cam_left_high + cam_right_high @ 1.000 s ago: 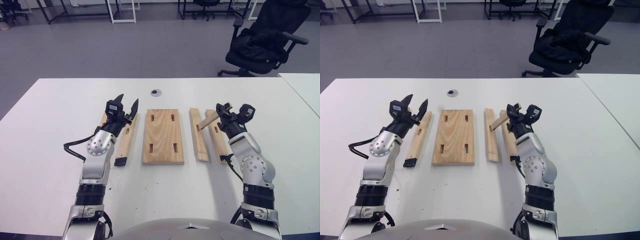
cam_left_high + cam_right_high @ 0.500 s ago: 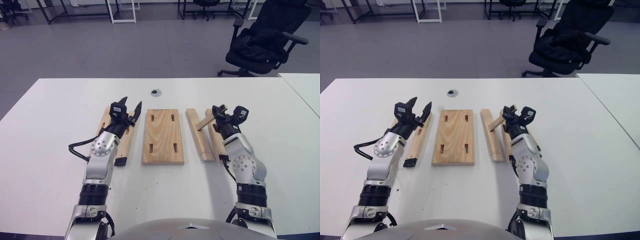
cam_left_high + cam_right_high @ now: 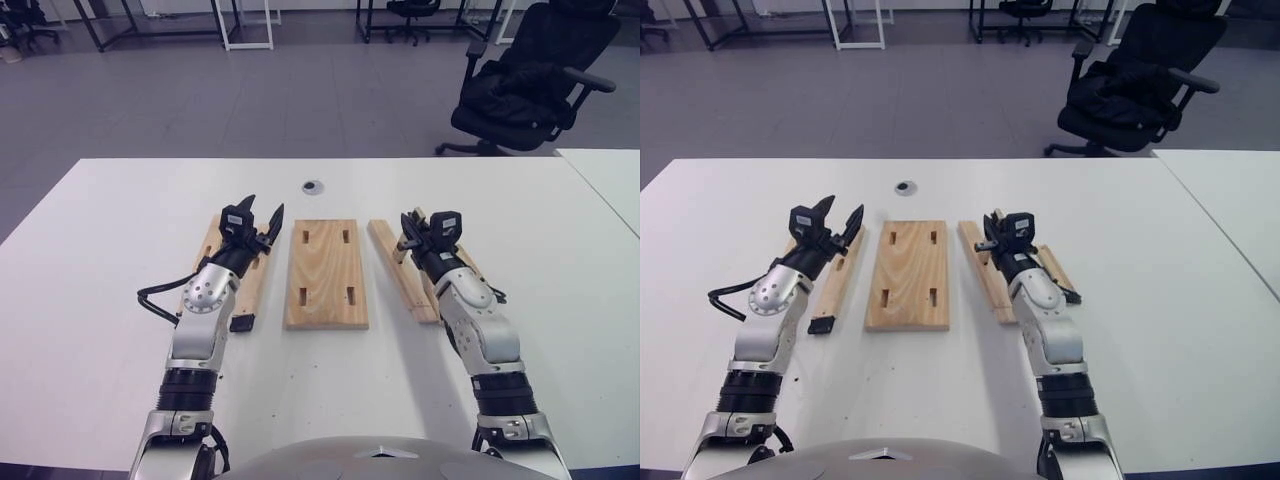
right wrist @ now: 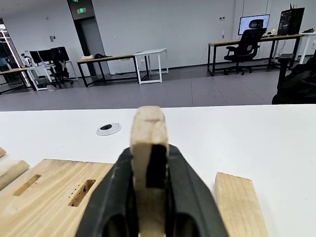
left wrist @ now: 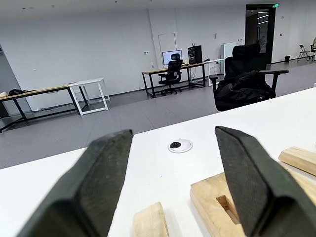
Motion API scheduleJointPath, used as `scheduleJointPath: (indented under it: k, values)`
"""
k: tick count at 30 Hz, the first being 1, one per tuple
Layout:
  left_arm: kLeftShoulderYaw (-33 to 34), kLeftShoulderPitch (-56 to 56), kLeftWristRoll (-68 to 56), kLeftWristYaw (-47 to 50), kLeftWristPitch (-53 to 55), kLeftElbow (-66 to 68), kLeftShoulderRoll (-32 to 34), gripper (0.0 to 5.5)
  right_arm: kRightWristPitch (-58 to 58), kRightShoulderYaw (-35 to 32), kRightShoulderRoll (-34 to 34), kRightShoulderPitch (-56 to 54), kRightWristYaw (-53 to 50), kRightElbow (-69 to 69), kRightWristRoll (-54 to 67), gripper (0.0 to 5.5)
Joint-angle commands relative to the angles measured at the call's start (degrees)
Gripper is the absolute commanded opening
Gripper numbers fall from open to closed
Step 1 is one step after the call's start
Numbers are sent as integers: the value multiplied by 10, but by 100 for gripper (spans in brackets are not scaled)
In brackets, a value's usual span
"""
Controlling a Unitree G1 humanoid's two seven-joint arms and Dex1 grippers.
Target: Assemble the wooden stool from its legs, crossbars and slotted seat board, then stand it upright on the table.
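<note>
Right wrist view: tool (image 4: 148,165) clamps squared wooden crossbar (image 4: 148,129).

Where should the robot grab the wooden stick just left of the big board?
Probably near its middle, from straight above: the stick lies flat and narrow, so the open left gripper could pinch across its two long sides.
</note>
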Motion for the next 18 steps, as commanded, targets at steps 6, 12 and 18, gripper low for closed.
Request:
scheduleJointPath:
  k: [6, 12, 18]
  values:
    - [-6, 1, 10, 0, 0, 11, 3, 305, -28, 16, -12, 56, 31, 93, -40, 42]
    - [-4, -13, 14, 2, -19, 21, 6, 305, -66, 9, -12, 9, 49, 62, -34, 104]
    - [19, -27, 5, 3, -49, 35, 12, 305, 41, 22, -34, -23, 63, 23, -48, 222]
